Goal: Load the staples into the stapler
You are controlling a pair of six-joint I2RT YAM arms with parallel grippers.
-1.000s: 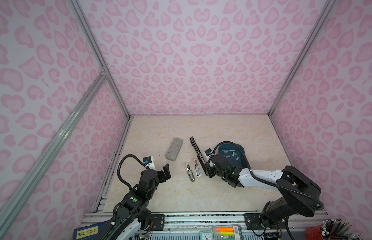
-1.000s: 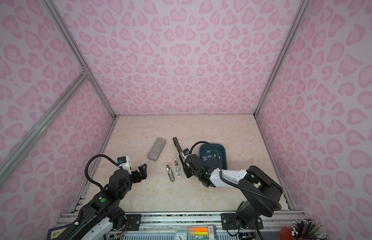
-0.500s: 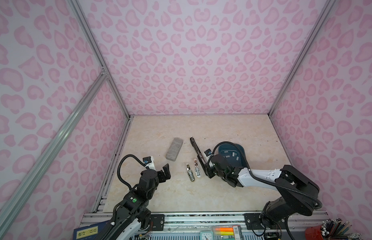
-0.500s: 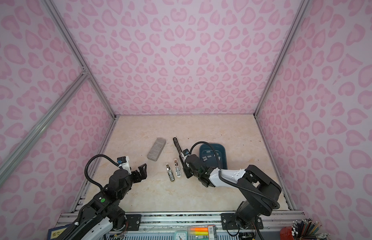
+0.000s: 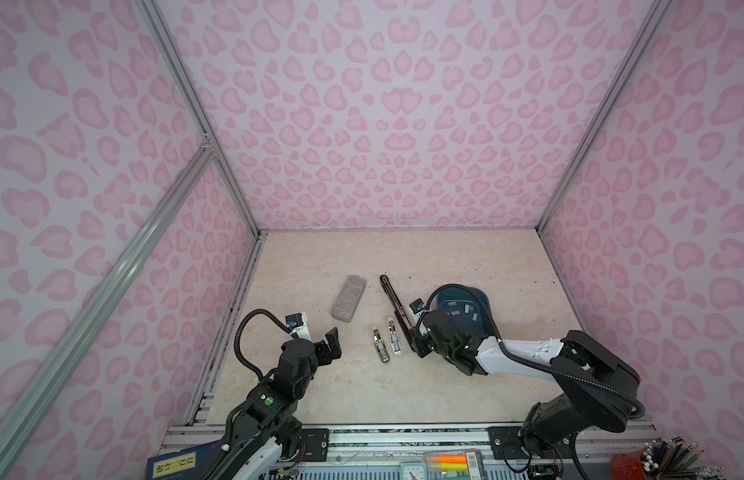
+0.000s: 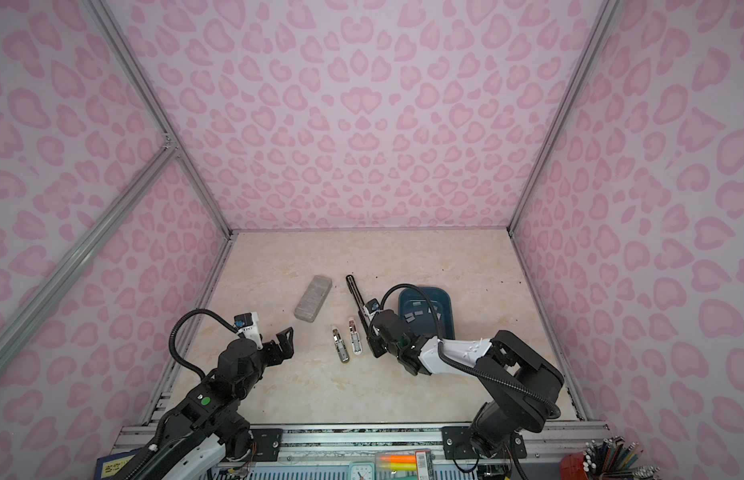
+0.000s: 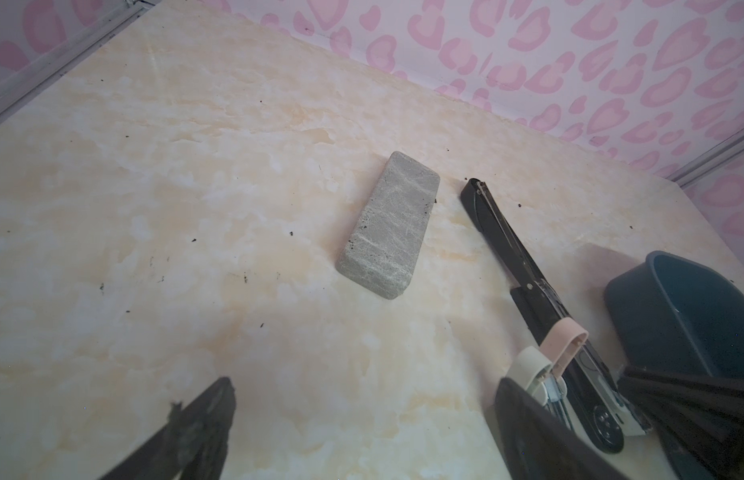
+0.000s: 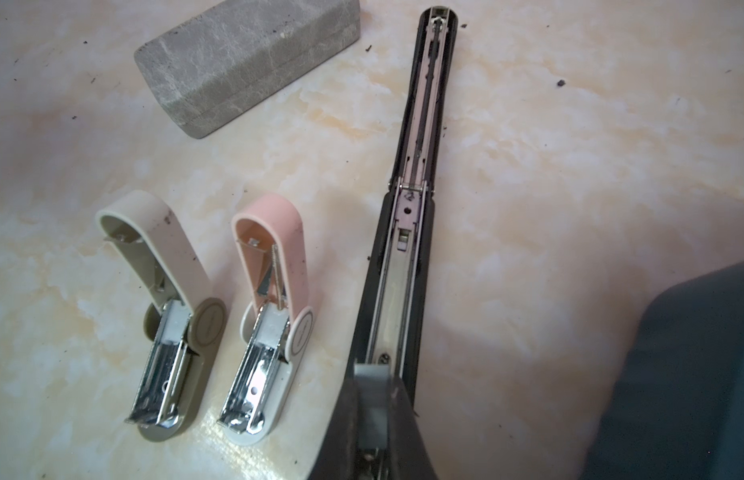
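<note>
**Stapler.** The long black metal stapler (image 5: pixel 397 309) lies hinged open and flat at the centre of the marbled table (image 5: pixel 362 395). Its steel magazine channel (image 8: pixel 403 270) faces up.

**Grippers.** The right gripper (image 8: pixel 372 399) is at the stapler's near end. Its fingers are pressed together on what appears to be one flat grey metal strip of staples (image 8: pixel 372 382), poised over the channel. The left gripper (image 5: pixel 331 345) hangs at the near left, jaws spread wide, holding nothing.

**Container.** The dark blue plastic tray (image 5: pixel 472 289), just right of the stapler, holds the spare strips (image 5: pixel 466 308) loose on its floor. The count is not readable.

**Handling.** The strips look light, thin and slick. They should be stiff lengthwise but liable to snap at the joints. They are best pinched across the long edges at mid-length and kept level.

**Other items.** A small beige stapler (image 5: pixel 380 347), a small pink stapler (image 5: pixel 394 338) and a grey speckled block (image 5: pixel 348 298) lie left of the black one, untouched.
</note>
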